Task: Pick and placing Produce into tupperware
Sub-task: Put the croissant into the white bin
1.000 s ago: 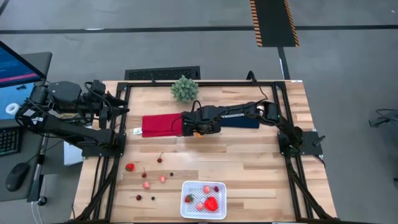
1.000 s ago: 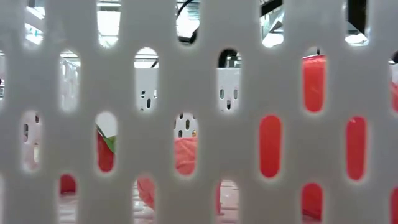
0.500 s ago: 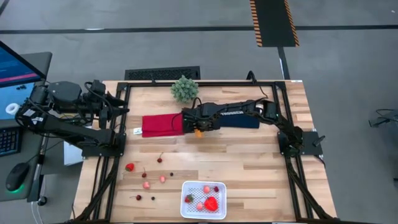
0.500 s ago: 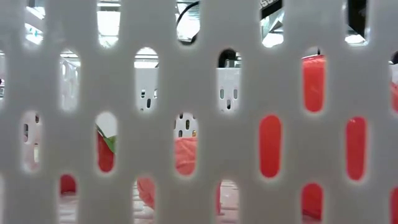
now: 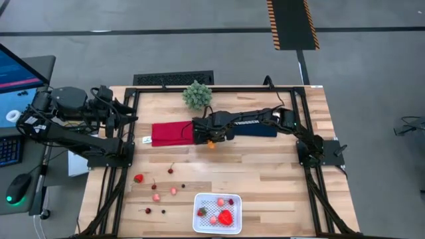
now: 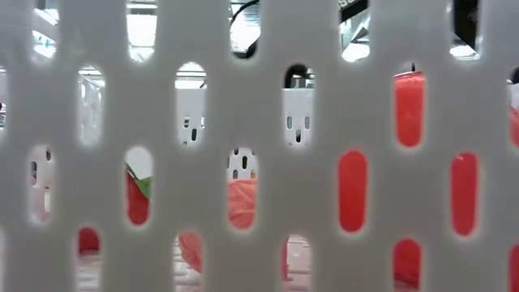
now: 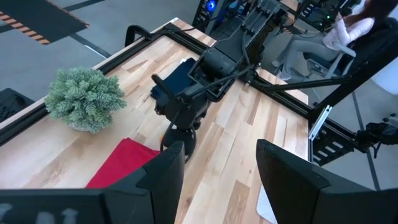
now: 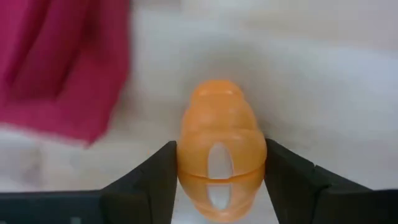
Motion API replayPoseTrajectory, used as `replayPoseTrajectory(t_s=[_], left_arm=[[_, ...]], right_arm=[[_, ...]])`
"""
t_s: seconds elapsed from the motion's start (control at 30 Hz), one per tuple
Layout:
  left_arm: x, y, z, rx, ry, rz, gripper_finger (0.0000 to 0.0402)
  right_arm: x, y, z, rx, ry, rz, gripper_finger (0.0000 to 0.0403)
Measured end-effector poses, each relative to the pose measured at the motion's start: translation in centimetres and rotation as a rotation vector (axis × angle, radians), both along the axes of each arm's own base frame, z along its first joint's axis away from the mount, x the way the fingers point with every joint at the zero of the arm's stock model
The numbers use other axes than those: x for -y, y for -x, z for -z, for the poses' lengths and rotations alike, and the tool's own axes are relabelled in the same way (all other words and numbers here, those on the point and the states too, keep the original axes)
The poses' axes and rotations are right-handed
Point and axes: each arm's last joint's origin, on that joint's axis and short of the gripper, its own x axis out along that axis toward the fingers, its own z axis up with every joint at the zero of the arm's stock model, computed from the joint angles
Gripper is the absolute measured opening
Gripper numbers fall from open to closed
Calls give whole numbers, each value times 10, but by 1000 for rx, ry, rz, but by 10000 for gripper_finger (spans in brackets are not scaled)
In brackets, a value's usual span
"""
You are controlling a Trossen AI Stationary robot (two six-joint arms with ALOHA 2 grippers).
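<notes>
A small orange produce piece sits between the fingers of my right gripper, which reaches down at mid-table beside the red cloth. The white tupperware stands at the near edge and holds a red piece, a strawberry and pinkish pieces. Its slotted wall fills the low view. More produce lies loose on the wood to the near left: a strawberry, pinkish pieces and cherries. My left gripper is open and raised over the table's left edge. My right gripper pinches the orange piece between its two fingers, one on each of its opposite sides. The fingers come from above, pointing down. I cannot tell whether the piece rests on the wood or is clear of it.
A bushy green plant stands at the far middle. A navy cloth lies under my right arm. Bare wood stretches between the cloths and the tupperware. A black frame runs around the table.
</notes>
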Motion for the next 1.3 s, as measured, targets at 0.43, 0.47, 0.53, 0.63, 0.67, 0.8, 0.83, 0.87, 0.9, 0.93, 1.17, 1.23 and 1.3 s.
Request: replayPoseTrajectory(t_s=[0.43,0.47,0.53,0.63,0.67,0.8,0.83,0.87,0.9,0.93,1.17,1.23,1.3], left_arm=[[0,0,0,-1,-5,4,190],[0,0,0,-1,-5,3,190],[0,0,0,-6,-5,3,190],[0,0,1,-15,-5,4,190],[0,0,1,-15,-6,4,190],[1,0,1,-17,-13,27,190],[1,0,1,-17,-16,29,190],[1,0,1,-18,-17,31,190],[1,0,1,-18,-20,32,190],[1,0,1,-19,-22,34,190],[1,0,1,-19,-22,37,190],[1,0,1,-22,-26,45,190],[1,0,1,-23,-30,58,190]], right_arm=[[-44,-16,-66,79,15,-106,221],[-52,-16,-74,88,11,-123,221],[-69,-16,-87,102,1,-146,225],[-98,-14,-105,124,-10,-153,242],[-109,-12,-111,128,-18,-155,245],[-157,-2,-125,146,-50,-164,244],[-168,0,-127,156,-57,-160,242],[-179,2,-128,163,-65,-152,238],[-190,5,-128,160,-77,-143,235],[-200,9,-128,155,-86,-137,233],[-258,28,-123,143,-143,-94,240],[-270,32,-121,160,-162,-95,242],[-278,36,-114,135,-166,-76,242]])
